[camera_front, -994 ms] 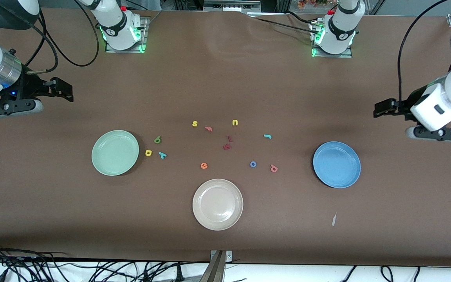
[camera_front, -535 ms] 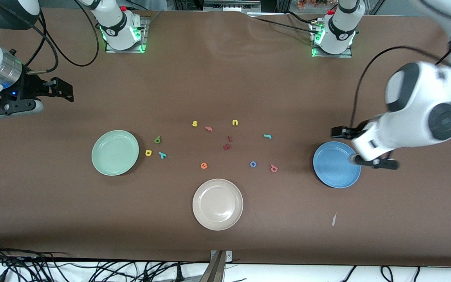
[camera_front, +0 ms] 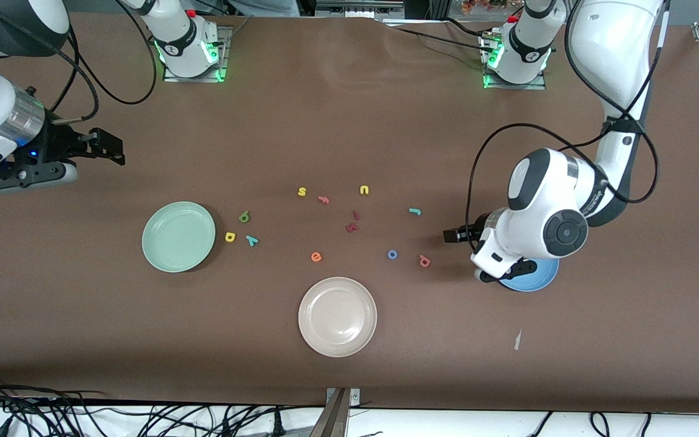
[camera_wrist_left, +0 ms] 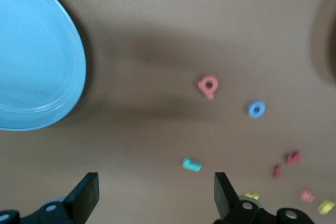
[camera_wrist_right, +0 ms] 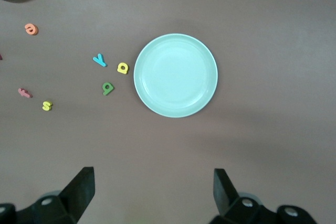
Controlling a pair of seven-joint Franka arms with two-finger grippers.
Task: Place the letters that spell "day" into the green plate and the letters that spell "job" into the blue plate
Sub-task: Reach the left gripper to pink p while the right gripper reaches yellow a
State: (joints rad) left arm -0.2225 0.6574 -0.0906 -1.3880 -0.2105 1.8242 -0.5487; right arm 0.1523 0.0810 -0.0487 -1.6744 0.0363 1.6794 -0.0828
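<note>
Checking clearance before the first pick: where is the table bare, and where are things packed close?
Bare: the strip between the beige plate and the camera's edge, and the stretch from the s and u up to the bases. Crowded: d, a and y huddle beside the green plate.

brown table point(camera_front: 349, 121) all over, plain, no pattern. pale mint green plate point(camera_front: 178, 237), mid blue plate point(camera_front: 531, 282), and a beige plate point(camera_front: 337, 316). letters: dark green d point(camera_front: 244, 216), yellow a point(camera_front: 230, 237), teal y point(camera_front: 252, 240), teal j point(camera_front: 414, 211), blue o point(camera_front: 392, 254), salmon pink b point(camera_front: 425, 261). also a yellow s point(camera_front: 302, 192), pink f point(camera_front: 324, 199), yellow u point(camera_front: 364, 190), orange e point(camera_front: 316, 257), plus two dark red bits point(camera_front: 352, 222). arms are white with black joints, both grippers black, green lights glowing at the bases point(camera_front: 192, 57).
</note>
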